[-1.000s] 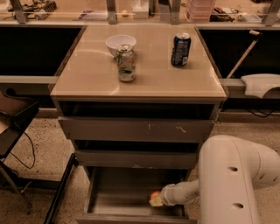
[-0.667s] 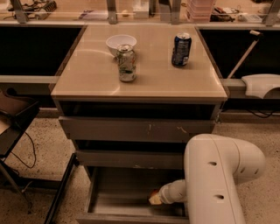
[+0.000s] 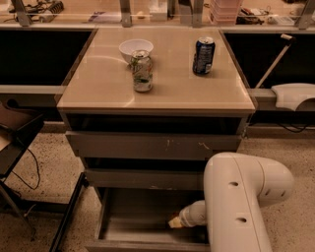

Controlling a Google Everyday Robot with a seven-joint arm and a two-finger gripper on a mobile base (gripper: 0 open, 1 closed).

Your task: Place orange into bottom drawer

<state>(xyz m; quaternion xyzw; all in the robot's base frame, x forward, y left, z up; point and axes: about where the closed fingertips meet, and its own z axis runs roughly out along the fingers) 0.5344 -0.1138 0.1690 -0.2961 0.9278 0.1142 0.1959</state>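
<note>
- Speckled flooring point(image 3: 290, 147) ran round the foot of the cabinet point(image 3: 147, 145), with a dark frame point(image 3: 64, 216) leaning at its lower left corner.
- At the cabinet's base the bottom drawer point(image 3: 133, 221) stood pulled out, its flat grey floor mostly bare.
- The white arm point(image 3: 241, 197) bulked at the cabinet's lower right and reached into that drawer.
- The gripper point(image 3: 176, 221) sat low over the drawer floor, right of its middle. Whether it was clamping or had let go could not be told.
- The orange point(image 3: 172, 223) showed only as a small orange-yellow patch at the gripper's tip, inside the drawer. Whether it rested on the floor was unclear.
- Judged as fruit, it would be firm, fairly light and smooth-skinned. It would roll on that flat metal, so a hold across its widest part and a low release looked wisest.
- On the cabinet's tan top point(image 3: 167, 93) stood a green can point(image 3: 141, 71), a white bowl point(image 3: 136, 48) just behind it, and a blue can point(image 3: 203, 55) to the right.
- Beyond the cabinet ran a cluttered counter point(image 3: 98, 15).
</note>
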